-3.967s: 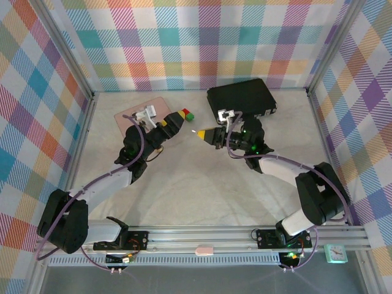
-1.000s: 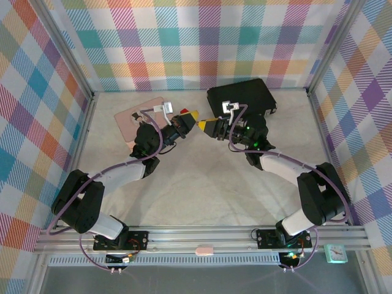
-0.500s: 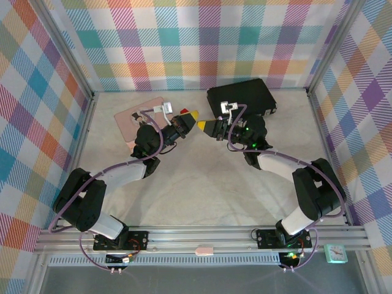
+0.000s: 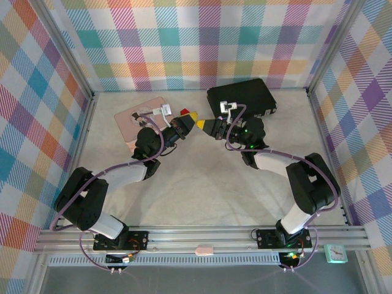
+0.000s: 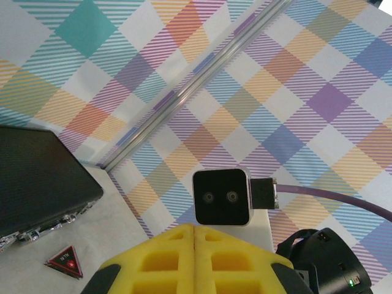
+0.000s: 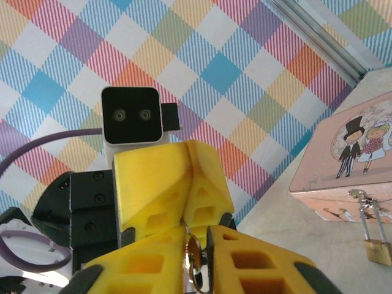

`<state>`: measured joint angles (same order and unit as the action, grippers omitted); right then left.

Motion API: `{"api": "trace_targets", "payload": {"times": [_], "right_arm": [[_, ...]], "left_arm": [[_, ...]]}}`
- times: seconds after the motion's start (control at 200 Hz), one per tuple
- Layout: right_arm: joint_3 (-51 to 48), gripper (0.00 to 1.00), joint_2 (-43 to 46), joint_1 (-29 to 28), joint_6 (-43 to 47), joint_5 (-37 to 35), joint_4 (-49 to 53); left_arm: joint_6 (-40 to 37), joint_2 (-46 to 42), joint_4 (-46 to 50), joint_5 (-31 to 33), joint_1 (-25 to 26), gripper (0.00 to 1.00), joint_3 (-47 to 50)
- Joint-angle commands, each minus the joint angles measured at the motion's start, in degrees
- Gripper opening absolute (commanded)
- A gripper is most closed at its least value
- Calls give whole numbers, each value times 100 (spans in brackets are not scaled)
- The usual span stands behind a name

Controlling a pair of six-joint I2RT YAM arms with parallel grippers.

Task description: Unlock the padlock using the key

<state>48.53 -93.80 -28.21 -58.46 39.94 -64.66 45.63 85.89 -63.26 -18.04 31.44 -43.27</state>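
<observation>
- The left pincer (image 4: 191,116) and the right pincer (image 4: 200,124) meet nose to nose over the far middle of the counter (image 4: 202,184); their yellow tips are just beside each other, and I cannot tell whether they touch
- In the right wrist view the right pincer (image 6: 196,244) is nearly closed, with only a narrow slit between its yellow fingers (image 6: 245,263); in that slit sits the key (image 6: 192,257), a thin silvery piece with a small ring, held by the left pincer and not gripped by the right
- In the same view the left pincer (image 6: 187,196) faces the camera just above the key; its two yellow fingers are pressed together along a seam
- In the left wrist view the left pincer (image 5: 195,245) has its pads closed on the key, though nothing shows between them
- The padlock (image 6: 375,250) hangs by its thin silver shackle from the clasp on the front of the pink tin (image 6: 343,153), brass body downward and low against the counter; it is well apart from both pincers
- From above, the pink tin (image 4: 131,119) lies at the far left, just behind the left arm's wrist; the black case (image 4: 242,98) lies at the far right, behind the right arm
- A red cube (image 4: 184,111) sits just beside the left pincer's tip
- The black case (image 5: 37,177) also appears at the left of the left wrist view, with a red triangular sticker (image 5: 66,262) on the counter near it
</observation>
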Motion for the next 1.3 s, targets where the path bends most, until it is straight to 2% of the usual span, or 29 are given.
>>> {"api": "trace_targets", "payload": {"times": [0.0,0.185,0.445,0.535,0.585,0.695,0.715,0.745,0.805,0.84,0.905,1.075,1.295], "right_arm": [[133,23,-58,-51,-145,56,-329],[82,24,-108,-110,-201,51,-372],[154,17,-172,-115,-257,92,-469],[192,9,-204,-115,-263,112,-501],[193,0,-217,-117,-248,123,-509],[133,0,-194,-97,-138,53,-470],[129,0,-177,-86,-74,38,-425],[111,0,-140,-82,27,40,-336],[80,0,-42,-80,346,41,-57],[70,0,32,-80,516,36,128],[44,0,183,-80,881,6,485],[30,0,588,-88,1686,-81,1423],[94,0,1048,-114,2842,-324,2587]], "left_arm": [[16,25,-456,87,64,0,55],[60,57,-570,195,64,0,77],[248,191,-755,188,73,0,39],[323,244,-814,160,80,0,30],[354,247,-858,182,81,0,57],[351,180,-873,293,74,0,111],[357,150,-852,327,73,5,125],[355,103,-806,383,65,18,151],[403,-7,-678,496,2,59,203],[473,-70,-564,532,-72,76,233],[601,-191,-396,530,-257,99,323],[743,-599,439,482,-762,100,585],[367,-1248,1908,662,-903,100,670]]}}
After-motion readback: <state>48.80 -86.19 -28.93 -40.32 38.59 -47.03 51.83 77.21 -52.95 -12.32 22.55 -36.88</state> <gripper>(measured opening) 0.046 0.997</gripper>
